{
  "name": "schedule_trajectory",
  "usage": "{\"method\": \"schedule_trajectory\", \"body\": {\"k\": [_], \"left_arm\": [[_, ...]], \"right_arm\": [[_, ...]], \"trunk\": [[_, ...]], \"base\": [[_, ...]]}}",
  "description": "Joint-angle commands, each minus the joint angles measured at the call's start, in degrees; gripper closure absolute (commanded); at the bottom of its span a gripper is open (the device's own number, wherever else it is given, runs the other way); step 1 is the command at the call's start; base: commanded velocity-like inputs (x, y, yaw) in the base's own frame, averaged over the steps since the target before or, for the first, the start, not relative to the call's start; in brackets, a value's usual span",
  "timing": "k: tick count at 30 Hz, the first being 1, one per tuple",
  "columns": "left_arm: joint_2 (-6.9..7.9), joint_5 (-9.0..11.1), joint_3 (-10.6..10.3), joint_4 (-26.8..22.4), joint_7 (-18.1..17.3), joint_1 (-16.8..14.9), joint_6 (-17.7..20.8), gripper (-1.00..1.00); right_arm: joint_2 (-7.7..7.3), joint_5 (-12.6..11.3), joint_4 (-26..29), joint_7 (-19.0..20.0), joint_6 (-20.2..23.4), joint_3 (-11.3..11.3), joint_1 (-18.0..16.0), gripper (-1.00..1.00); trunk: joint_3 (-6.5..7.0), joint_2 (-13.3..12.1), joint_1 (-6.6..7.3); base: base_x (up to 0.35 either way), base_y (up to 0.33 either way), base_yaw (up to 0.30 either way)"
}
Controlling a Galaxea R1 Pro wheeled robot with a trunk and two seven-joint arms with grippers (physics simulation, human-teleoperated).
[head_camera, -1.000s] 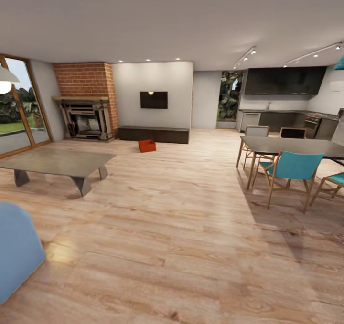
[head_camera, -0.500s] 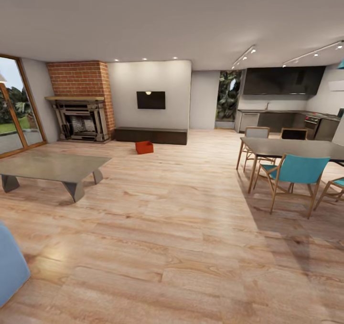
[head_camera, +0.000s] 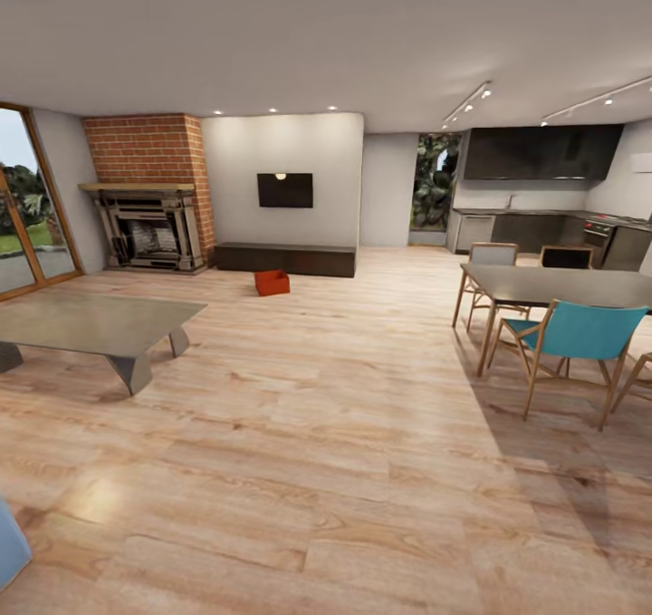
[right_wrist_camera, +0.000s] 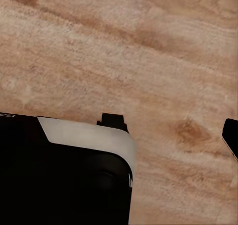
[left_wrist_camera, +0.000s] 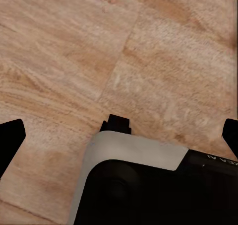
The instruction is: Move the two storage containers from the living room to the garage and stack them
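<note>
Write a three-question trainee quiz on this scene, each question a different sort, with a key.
1. True or false: the orange-red container sits on the low table.
2. The container lies in front of: A) the dark low bench B) the dining table C) the fireplace
3. Fill in: the left tool hangs over the ____ plank floor.

Key: 1 false; 2 A; 3 wood.

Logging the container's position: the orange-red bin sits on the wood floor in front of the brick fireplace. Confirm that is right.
Wrong in one respect: in the head view the orange-red bin sits on the wood floor in front of the dark low bench under the wall TV, beside the brick fireplace.
</note>
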State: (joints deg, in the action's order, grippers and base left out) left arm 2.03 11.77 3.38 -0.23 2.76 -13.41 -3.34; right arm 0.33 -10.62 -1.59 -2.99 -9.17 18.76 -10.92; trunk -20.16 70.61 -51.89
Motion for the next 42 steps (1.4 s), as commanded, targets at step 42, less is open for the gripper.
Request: {"method": "schedule_trajectory", "body": {"k": [42], "left_arm": [[0.00,0.10,0.26,0.05,0.05,-0.04,-0.18,-1.00]], "right_arm": [[0.31,-0.55,-0.17,-0.17,-0.42,0.42,-0.07,-1.00]], "trunk": [[-0.06,0.03,-0.03]], "base": [[0.323,0.000,0.000]]}}
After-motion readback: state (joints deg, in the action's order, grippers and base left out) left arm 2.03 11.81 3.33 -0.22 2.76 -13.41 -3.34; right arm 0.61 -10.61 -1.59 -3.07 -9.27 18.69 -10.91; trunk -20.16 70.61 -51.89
